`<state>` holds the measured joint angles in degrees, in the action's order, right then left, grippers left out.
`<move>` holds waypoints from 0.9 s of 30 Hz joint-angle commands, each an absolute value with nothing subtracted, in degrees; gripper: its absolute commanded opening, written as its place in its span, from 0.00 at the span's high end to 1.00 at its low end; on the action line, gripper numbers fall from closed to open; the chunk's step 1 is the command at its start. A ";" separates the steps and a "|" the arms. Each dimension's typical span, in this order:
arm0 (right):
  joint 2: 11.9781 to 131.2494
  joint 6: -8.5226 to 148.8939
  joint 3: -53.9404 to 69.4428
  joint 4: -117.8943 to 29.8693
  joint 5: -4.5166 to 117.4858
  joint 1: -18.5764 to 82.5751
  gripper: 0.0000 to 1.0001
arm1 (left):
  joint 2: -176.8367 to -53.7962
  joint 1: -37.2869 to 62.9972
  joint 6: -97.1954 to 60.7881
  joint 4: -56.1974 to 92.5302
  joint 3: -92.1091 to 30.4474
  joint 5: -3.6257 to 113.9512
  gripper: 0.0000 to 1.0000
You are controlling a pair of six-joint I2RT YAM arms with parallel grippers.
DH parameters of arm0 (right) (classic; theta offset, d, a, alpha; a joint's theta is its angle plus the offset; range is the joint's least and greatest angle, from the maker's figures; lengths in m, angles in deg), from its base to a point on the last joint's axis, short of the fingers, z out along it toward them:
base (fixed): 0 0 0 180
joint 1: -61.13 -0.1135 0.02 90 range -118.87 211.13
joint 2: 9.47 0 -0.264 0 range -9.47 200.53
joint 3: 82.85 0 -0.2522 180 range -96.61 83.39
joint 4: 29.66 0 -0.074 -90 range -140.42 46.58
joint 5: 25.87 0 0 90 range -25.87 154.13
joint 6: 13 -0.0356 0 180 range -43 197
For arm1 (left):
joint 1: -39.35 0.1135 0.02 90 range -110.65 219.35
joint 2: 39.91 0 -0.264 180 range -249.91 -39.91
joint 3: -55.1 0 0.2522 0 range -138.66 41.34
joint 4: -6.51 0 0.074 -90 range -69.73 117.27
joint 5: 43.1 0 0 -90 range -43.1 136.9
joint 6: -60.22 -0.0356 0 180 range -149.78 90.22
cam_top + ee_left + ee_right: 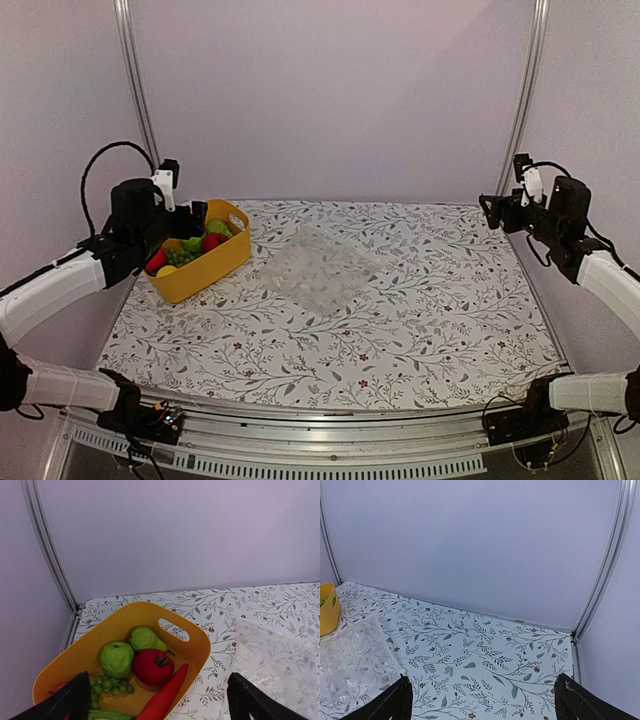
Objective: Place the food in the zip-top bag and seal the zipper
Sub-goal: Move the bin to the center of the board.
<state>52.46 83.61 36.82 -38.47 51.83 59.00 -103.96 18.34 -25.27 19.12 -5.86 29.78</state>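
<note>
The food [195,245] sits in the yellow basket [215,272] at the left of the table [420,320]: a red tomato [152,666], two green fruits [116,659], green grapes [111,685] and a long red pepper [167,692]. The clear bag [318,268] lies flat just beside the basket. The left pincer [196,216] and the right pincer [488,211] are wide open, holding nothing.

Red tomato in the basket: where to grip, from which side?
Grip the tomato by its round body, across the widest part, coming straight down from above. It sits low in the yellow basket, hemmed by a green fruit and the red pepper, so a side approach looks blocked. Its stem looks too small.
</note>
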 commanded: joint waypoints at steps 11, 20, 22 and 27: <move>52.33 99.69 42.22 -39.78 31.32 60.42 0.01 | -120.06 17.38 -24.85 40.10 -15.12 35.34 0.09; 53.52 103.38 41.87 -41.84 25.86 60.53 0.01 | -127.81 19.51 -25.25 46.19 -19.19 38.36 0.06; 53.88 103.66 41.56 -42.18 25.49 60.57 0.01 | -129.13 19.64 -25.22 46.59 -19.90 38.46 0.03; 53.70 104.64 41.55 -42.91 25.16 60.59 0.01 | -131.58 20.02 -24.63 46.92 -20.62 38.25 0.03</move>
<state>53.67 103.00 41.80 -40.98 26.94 60.20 -129.86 19.28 -25.16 44.83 -19.02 37.56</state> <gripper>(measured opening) 0.989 0.980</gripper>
